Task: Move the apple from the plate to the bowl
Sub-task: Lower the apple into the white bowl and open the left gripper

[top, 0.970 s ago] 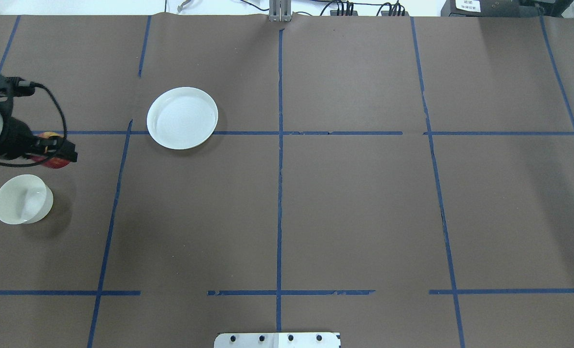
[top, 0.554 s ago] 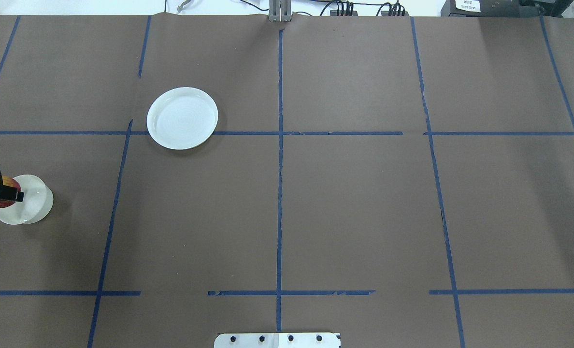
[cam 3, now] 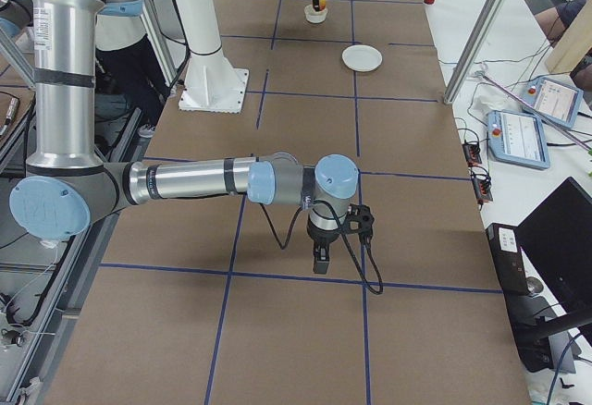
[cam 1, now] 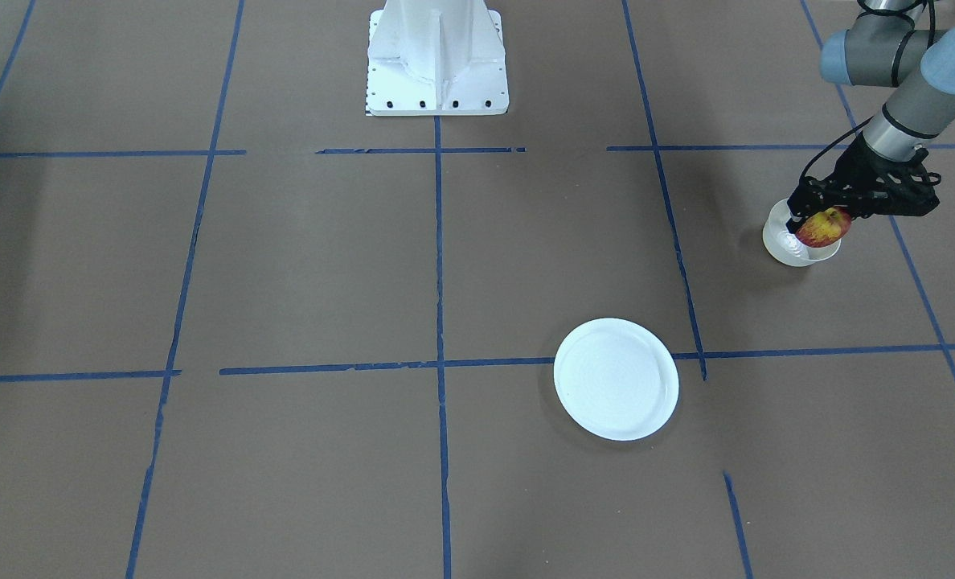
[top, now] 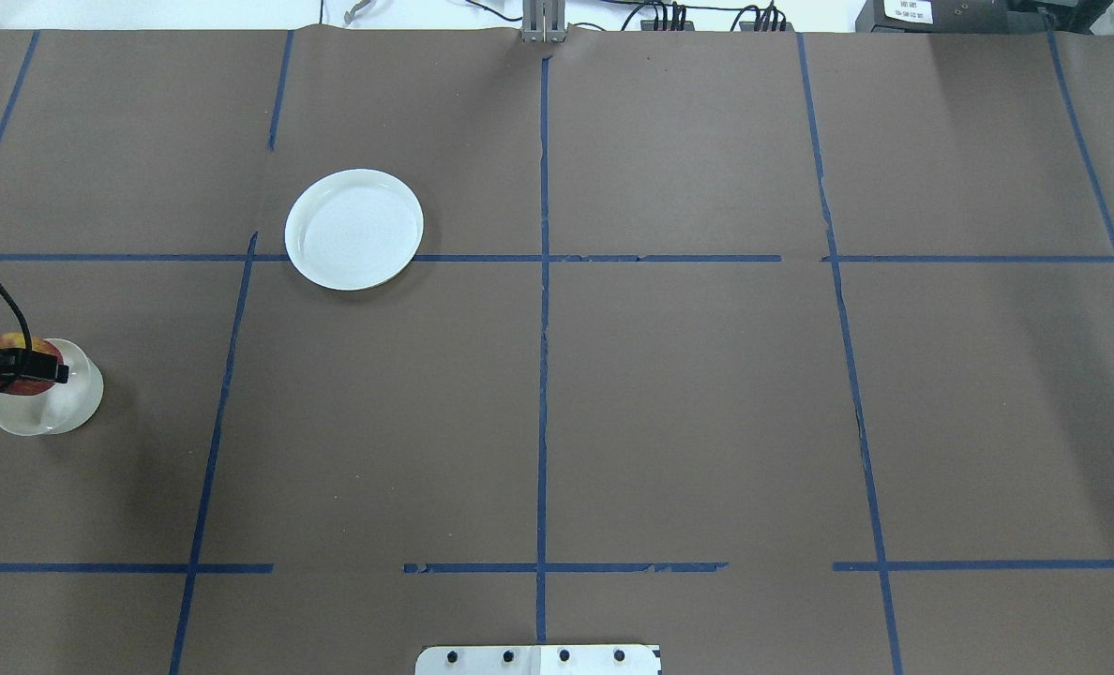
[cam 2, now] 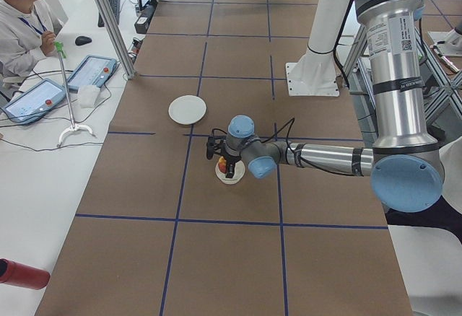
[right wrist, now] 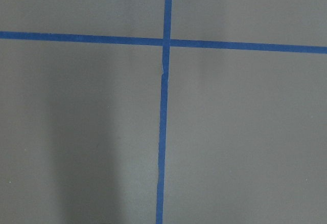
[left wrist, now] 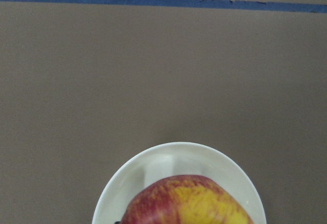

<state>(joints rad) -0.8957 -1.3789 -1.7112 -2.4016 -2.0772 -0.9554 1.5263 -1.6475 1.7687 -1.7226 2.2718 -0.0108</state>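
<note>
My left gripper [cam 1: 825, 215] is shut on the red-and-yellow apple [cam 1: 823, 227] and holds it just above the small cream-white bowl [cam 1: 783, 245]. In the overhead view the apple [top: 11, 375] overlaps the bowl's [top: 62, 411] left part, with the gripper [top: 13, 373] across it. The left wrist view has the apple [left wrist: 189, 201] over the bowl's rim [left wrist: 153, 162]. The flat white plate [top: 353, 228] lies empty, farther out and to the right of the bowl; it also shows in the front view [cam 1: 616, 378]. My right gripper [cam 3: 319, 262] points down over bare table; I cannot tell whether it is open.
The robot's white base [cam 1: 437, 60] stands at the table's near middle edge. Blue tape lines grid the brown table cover. A side table with tablets [cam 2: 86, 71] and an operator is beyond the far edge. A red bottle [cam 2: 22, 273] lies by the left end.
My left gripper carried the apple from beyond the bowl toward the robot, until it hung over the bowl. In the last half second it shifted slightly right.
</note>
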